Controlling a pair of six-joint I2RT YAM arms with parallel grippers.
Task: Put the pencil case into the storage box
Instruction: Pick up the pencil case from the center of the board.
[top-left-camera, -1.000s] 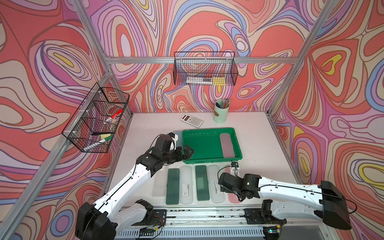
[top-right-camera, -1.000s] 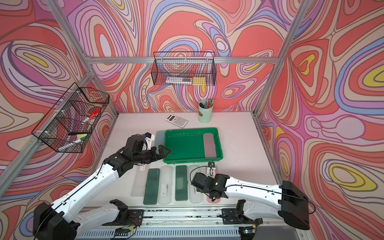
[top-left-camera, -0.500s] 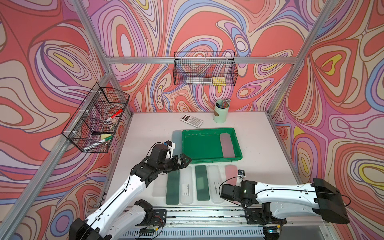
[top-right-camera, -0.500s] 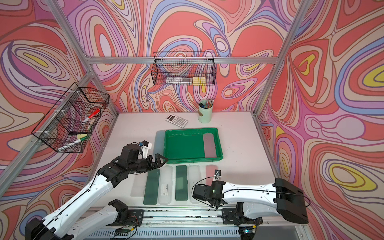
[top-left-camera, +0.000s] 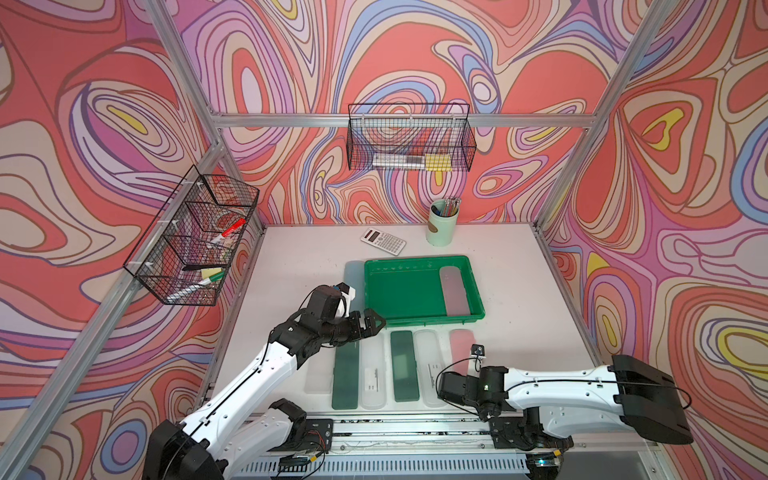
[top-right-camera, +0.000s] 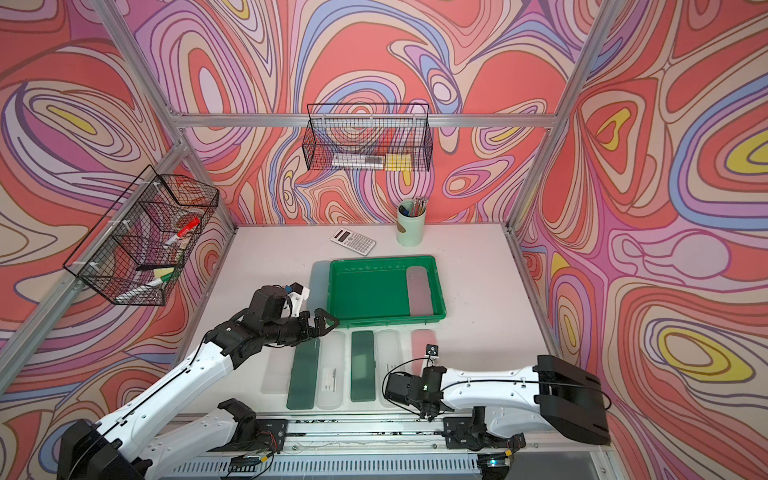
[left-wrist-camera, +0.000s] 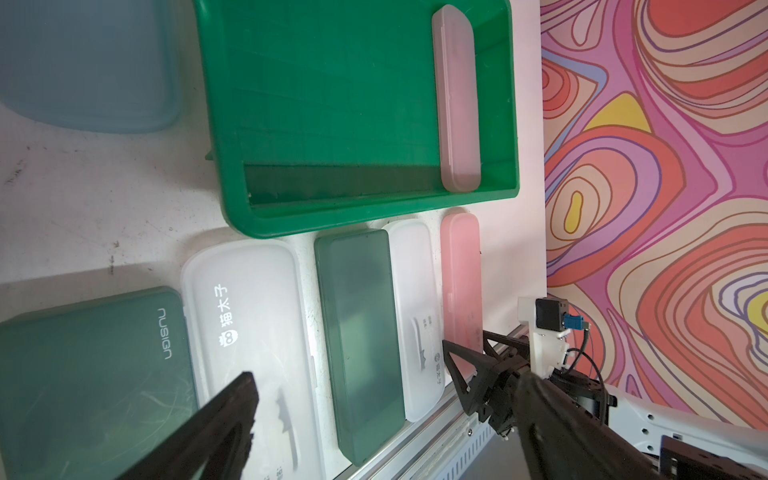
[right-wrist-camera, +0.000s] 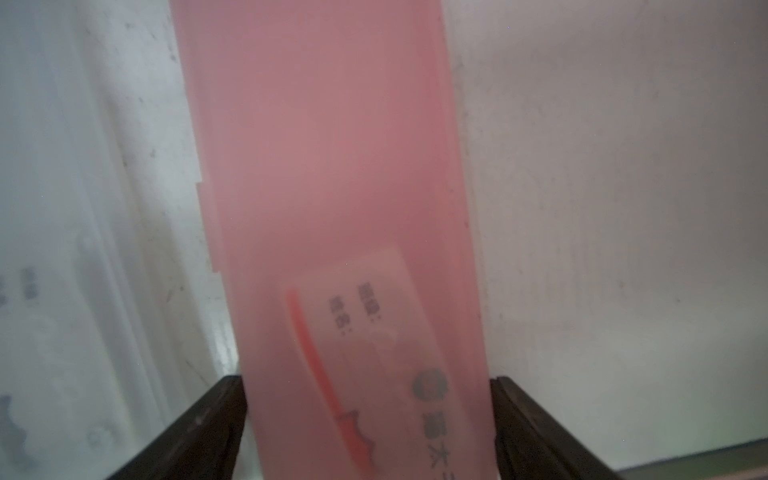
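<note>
right hand (right-wrist-camera: 369, 386) clenching the frosted pink pencil case (top-left-camera: 462, 345), dark fingers pressing both long edges. slim, round-ended case lying flat near the surface's (top-left-camera: 519, 291) front edge, just outside the glossy green storage box (top-left-camera: 419, 322). left hand (top-left-camera: 374, 326) hanging released, empty, by the box's front-left corner.

White table (top-left-camera: 519, 291) carries green storage box (top-left-camera: 399, 291), pencil cases (top-left-camera: 403, 365), calculator (top-left-camera: 382, 241), cup (top-left-camera: 441, 232).

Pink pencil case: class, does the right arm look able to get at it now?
Probably yes: the right gripper has a finger either side of the pink pencil case, with nothing on top.
</note>
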